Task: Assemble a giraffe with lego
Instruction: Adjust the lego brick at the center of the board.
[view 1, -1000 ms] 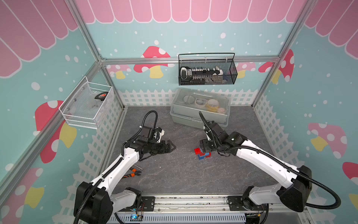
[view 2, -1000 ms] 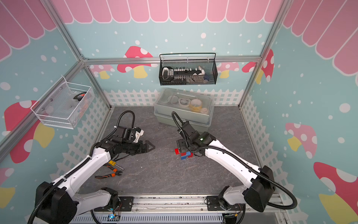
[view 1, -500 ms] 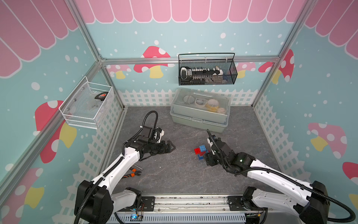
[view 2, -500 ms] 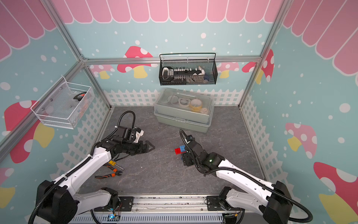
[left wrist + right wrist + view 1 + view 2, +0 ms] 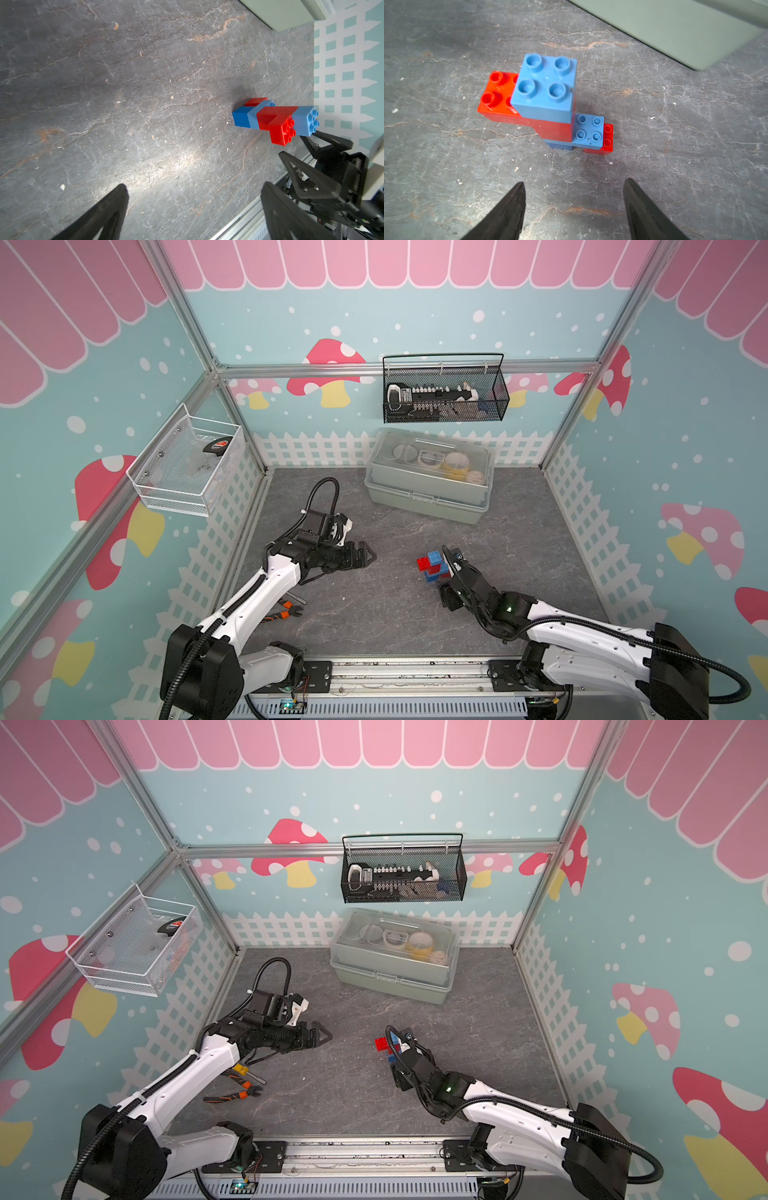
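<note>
giraffe upright, ungripped | storage box behind | pliers well apart

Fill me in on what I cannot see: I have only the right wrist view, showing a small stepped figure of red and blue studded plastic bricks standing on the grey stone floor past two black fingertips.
Observer: The left gripper hangs open and empty, pointing toward the brick figure and well apart from it.
Operator: Report any loose tools.
Observer: Orange-handled metal pliers lie on the floor beside the left arm, far from the figure.
Operator: Describe the pale green thing at my frame's edge.
Observer: It is a pale green plastic box with a clear lid; tape rolls show through it.
</note>
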